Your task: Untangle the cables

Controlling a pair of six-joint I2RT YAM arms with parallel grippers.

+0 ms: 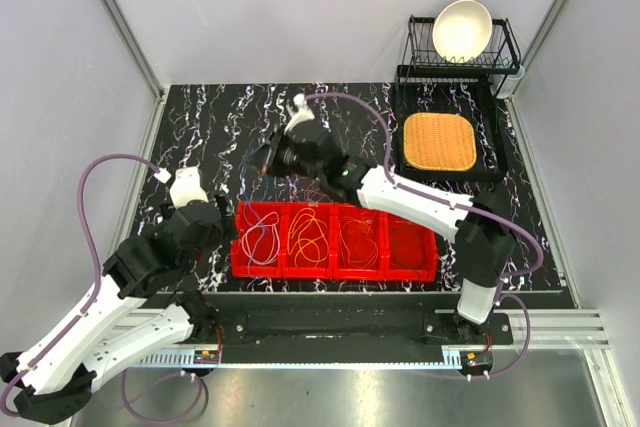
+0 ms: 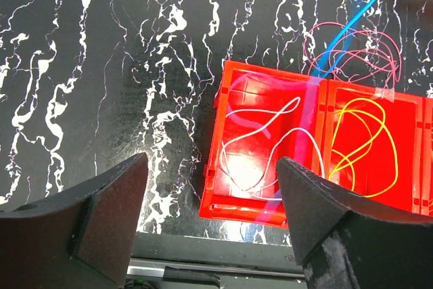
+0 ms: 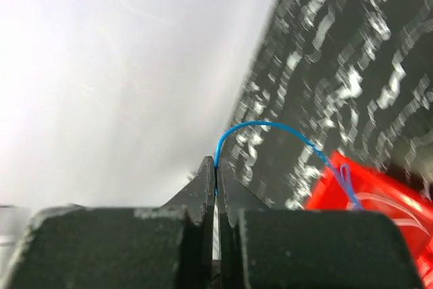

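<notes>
A red tray (image 1: 335, 269) with four compartments sits near the table's front. A white cable (image 2: 264, 133) lies looped in its leftmost compartment and a yellow cable (image 2: 369, 137) in the one beside it. An orange cable (image 1: 360, 242) lies in the third. Pink-red cable loops (image 2: 355, 55) lie on the table just behind the tray. A blue cable (image 3: 270, 125) rises from the leftmost compartment, and my right gripper (image 3: 216, 164) is shut on it, above the table behind the tray (image 1: 264, 159). My left gripper (image 2: 211, 197) hangs open and empty over the tray's left back corner.
A black dish rack (image 1: 500, 47) holding a white bowl (image 1: 462, 29) stands at the back right. In front of it a woven orange mat (image 1: 438, 140) lies on a black tray. Grey walls close in the table on three sides.
</notes>
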